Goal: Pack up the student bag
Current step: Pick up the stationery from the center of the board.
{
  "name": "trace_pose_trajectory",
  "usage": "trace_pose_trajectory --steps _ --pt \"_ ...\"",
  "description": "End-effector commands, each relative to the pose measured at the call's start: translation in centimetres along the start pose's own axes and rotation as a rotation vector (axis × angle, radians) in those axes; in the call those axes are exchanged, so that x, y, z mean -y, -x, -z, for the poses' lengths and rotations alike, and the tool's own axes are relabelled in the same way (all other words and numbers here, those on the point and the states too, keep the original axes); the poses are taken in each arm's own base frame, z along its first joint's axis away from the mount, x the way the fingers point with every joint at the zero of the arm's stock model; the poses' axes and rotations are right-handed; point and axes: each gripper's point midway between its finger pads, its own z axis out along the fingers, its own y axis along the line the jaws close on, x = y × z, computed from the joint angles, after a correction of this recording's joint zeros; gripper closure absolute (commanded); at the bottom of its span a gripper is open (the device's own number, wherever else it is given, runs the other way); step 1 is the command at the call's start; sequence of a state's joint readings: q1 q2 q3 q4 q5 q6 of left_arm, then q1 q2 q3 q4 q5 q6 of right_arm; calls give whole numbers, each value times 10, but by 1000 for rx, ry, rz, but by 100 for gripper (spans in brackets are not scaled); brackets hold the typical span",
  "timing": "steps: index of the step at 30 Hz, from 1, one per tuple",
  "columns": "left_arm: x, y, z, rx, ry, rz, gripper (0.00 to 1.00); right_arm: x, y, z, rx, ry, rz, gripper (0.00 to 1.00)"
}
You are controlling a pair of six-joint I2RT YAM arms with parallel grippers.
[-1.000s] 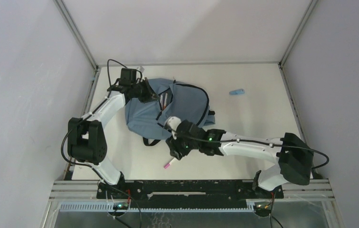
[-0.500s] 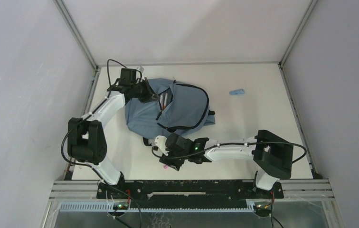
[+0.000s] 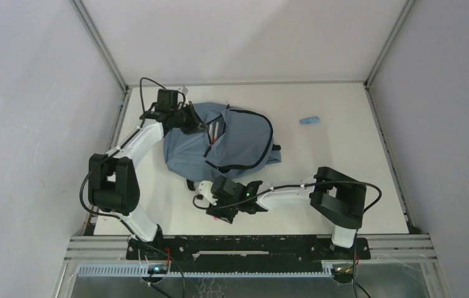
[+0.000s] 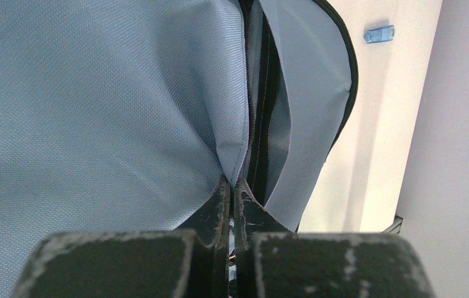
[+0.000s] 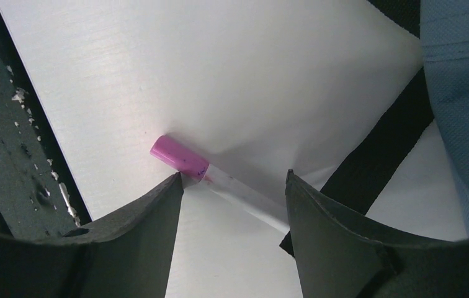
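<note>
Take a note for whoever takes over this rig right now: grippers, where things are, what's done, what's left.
Left gripper: shut on the student bag's opening edge, holding it open.
Right gripper: open, straddling the pink-capped pen on the table, near its front edge.
Done: bag unzipped.
Left: grasp the pen and bag it; the small blue item at far right likely too.

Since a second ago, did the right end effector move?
Yes. The right end effector moved down toward the table, away from the student bag.
</note>
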State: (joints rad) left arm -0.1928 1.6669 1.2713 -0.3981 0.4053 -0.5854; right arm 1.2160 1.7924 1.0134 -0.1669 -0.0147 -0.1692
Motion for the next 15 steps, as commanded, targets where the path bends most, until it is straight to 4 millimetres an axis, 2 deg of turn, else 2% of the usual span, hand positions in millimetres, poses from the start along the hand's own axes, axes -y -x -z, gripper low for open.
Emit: trace_pose_trajectory --steps 1,4,7,12,15 --pt "18 3 13 15 -79 -17 100 22 0 -13 -3 -69 -52 32" --pt "18 2 13 13 -78 -20 100 22 -10 -14 -34 -52 -102 36" --pt "17 2 12 12 -78 -19 100 25 -16 -13 -49 -60 -161 45" --pt "16 2 13 11 -78 -20 100 24 -28 -10 -59 -42 -259 68" --pt "15 2 12 11 -76 -18 100 30 -39 -6 -78 -86 -321 76"
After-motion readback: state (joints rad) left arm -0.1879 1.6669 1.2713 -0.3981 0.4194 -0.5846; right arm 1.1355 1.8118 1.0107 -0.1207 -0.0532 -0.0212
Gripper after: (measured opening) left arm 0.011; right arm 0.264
